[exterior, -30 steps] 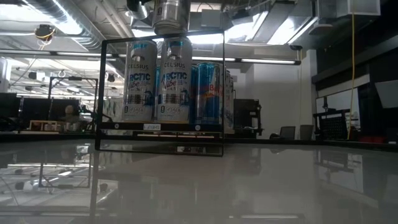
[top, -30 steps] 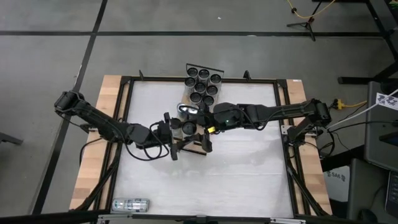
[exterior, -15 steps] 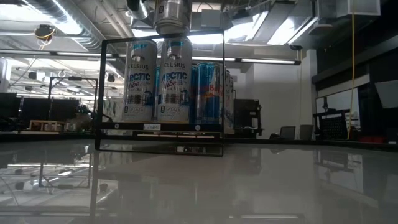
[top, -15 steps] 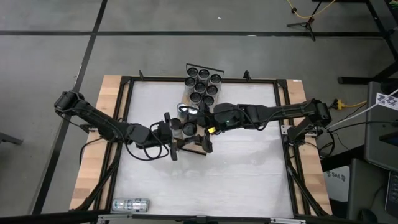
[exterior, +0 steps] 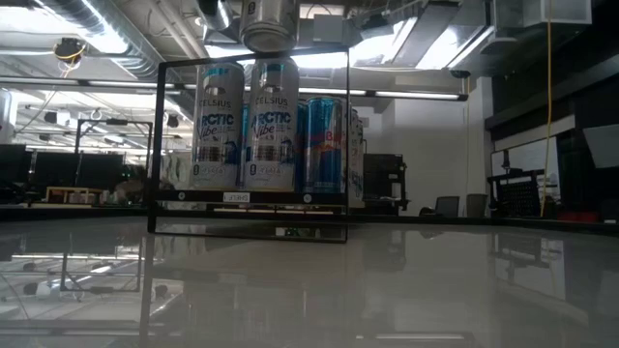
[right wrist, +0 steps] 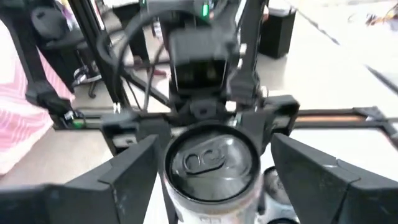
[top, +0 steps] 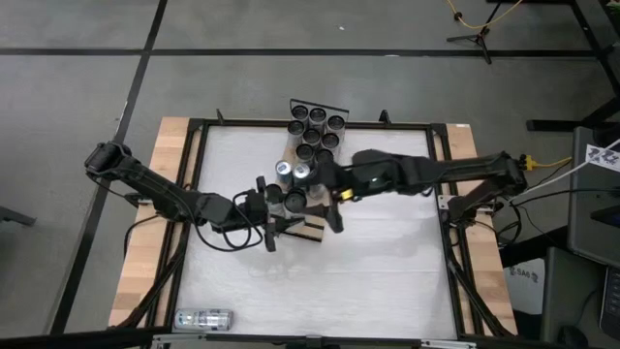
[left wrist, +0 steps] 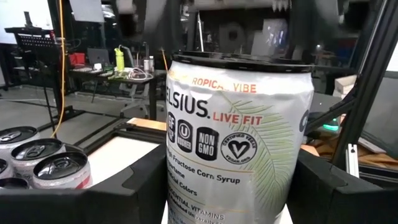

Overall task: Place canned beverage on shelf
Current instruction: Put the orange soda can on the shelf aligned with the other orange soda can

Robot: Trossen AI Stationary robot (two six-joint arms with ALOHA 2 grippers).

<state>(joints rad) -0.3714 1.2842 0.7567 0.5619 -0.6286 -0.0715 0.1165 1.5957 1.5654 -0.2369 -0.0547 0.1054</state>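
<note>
1. Held can (left wrist: pixel 239 140), left wrist view: "ROPICA VIBE", "LSIUS. LIVE FIT", "NON GMO", "Fructose Corn Syrup".
2. Two front cans (exterior: pixel 218 126) (exterior: pixel 272 126) on shelf, low view: "CELSIUS", "ARCTIC VIBE".
3. Small white label (exterior: pixel 236 196) on shelf edge: unreadable.

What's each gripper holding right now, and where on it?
Left gripper holds the Celsius can by its lower sidewall, fingers on opposite sides. Right gripper is open around the can's top, holding nothing.

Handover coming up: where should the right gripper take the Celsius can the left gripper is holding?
By the upper wall just under the rim, coming nearly level from the side. The can stands upright, the left gripper clamps its lower body, and the right gripper, open, straddles the top.
</note>
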